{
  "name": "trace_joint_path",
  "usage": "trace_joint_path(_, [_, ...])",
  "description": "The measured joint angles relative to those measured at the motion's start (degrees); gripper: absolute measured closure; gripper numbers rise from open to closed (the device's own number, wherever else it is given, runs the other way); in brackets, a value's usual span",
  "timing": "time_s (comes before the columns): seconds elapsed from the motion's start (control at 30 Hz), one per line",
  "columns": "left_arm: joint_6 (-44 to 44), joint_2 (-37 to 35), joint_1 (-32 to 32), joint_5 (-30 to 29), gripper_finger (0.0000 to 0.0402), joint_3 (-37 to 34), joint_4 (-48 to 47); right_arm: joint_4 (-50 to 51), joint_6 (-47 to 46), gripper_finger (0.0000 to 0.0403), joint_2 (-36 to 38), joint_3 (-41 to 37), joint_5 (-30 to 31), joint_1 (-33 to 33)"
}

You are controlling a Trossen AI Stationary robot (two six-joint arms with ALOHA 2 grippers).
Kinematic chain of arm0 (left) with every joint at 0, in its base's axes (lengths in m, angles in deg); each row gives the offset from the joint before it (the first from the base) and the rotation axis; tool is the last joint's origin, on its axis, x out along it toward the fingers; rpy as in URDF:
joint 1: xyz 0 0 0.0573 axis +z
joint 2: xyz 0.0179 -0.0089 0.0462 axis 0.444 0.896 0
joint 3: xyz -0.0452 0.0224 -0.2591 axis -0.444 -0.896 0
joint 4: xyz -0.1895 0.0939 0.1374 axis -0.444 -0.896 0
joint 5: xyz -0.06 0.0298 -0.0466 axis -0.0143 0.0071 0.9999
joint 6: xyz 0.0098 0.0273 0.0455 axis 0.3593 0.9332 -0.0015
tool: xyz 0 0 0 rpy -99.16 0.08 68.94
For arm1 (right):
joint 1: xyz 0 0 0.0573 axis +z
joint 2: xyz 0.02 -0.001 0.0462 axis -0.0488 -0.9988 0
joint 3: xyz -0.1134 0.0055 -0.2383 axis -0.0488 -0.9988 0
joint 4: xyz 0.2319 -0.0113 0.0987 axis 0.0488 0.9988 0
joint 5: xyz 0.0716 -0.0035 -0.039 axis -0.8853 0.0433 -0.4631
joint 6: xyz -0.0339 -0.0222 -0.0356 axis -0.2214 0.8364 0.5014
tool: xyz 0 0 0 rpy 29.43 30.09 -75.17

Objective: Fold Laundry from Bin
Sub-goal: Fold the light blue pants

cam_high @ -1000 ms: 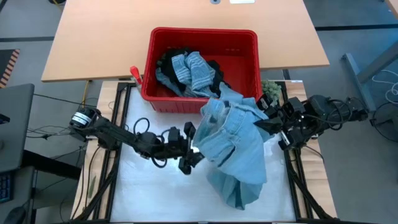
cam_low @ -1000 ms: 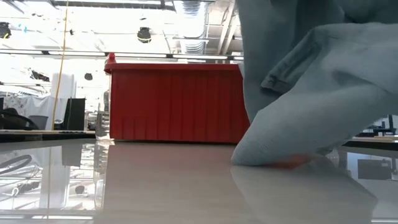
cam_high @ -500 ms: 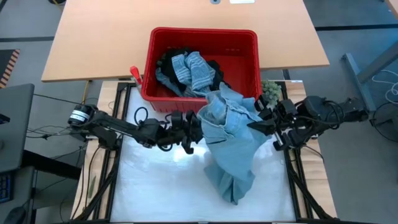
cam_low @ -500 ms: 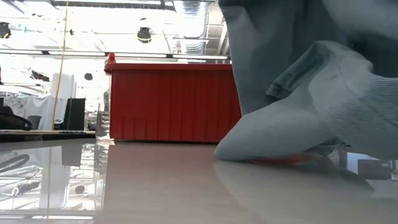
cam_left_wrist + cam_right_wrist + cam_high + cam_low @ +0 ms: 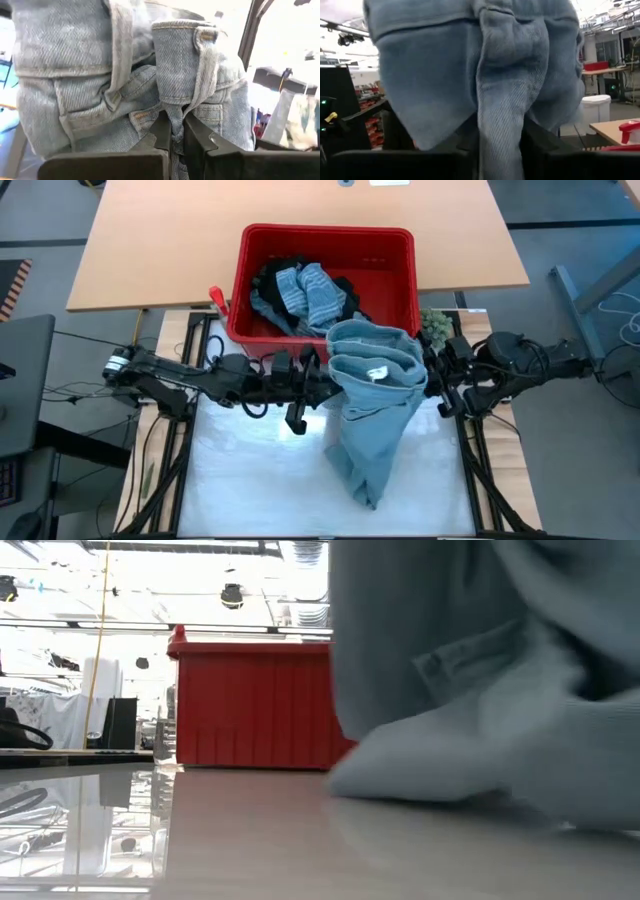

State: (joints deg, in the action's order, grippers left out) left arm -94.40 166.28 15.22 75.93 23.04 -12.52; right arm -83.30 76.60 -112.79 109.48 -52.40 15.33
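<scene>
A light denim-blue garment [image 5: 375, 380] hangs between my two grippers, just in front of the red bin [image 5: 240, 290]. Its waistband [image 5: 375, 345] is up and its lower end [image 5: 365, 480] lies bunched on the white table. My left gripper [image 5: 325, 385] is shut on its left side and my right gripper [image 5: 432, 380] on its right side. In the bin lie more laundry: a blue-white striped piece [image 5: 312, 292], a blue-grey one and black ones. The low view shows the denim [image 5: 480, 720] close up, resting on the table in front of the bin [image 5: 250, 700]. My left gripper [image 5: 174, 137] pinches a narrow upright fold of denim [image 5: 174, 117] just below the waistband, between its two fingers. The fingers come roughly level from the table's left. The garment hangs below, its lower end on the table. My right gripper [image 5: 500, 140] has a thick bunched fold of denim [image 5: 500, 115] between its two fingers [image 5: 537, 142], which stand apart on either side of it. It comes roughly level from the table's right. The cloth hangs down from there.
A small green fuzzy lump [image 5: 434, 323] sits by the bin's near right corner. A red-handled tool [image 5: 216, 298] lies at the bin's left. Behind the bin is a wooden tabletop [image 5: 170, 240]. White table surface [image 5: 250, 480] shows left of the garment.
My left gripper has risen and gone slightly toward the bin to the garment's left side, and has taken hold there. The denim, first draped and spread wide from the right gripper, has been drawn narrower. Its waistband now stands up between both grippers.
</scene>
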Motion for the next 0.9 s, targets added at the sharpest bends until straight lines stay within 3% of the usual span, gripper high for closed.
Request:
trace_joint_path(0.17, [0.02, 0.0, -0.03, -1.09, 0.0399, 8.68, -12.34, 4.53, -0.84, 0.0169, -0.1, 4.61, -0.24, -0.74])
trace_joint_path(0.3, [1.39, 0.0, 0.03, -2.26, 0.0399, 14.14, -18.83, 17.12, 3.01, 0.0115, -0.11, 12.24, -1.68, -0.72])
trace_joint_path(0.47, [3.94, 0.0, -0.05, -4.37, 0.04, 20.53, -28.09, 36.72, 5.8, 0.0084, -0.86, 21.81, -1.74, -0.7])
trace_joint_path(0.57, [4.05, 0.0, -0.03, -6.41, 0.04, 22.61, -32.92, 43.18, 5.82, 0.0082, -1.84, 25.36, -1.71, -0.7])
trace_joint_path(0.9, [-0.34, -0.08, 1.03, -7.57, 0.0401, 26.42, -47.67, 33.59, 6.45, 0.0082, -7.84, 26.52, -1.76, -0.67])
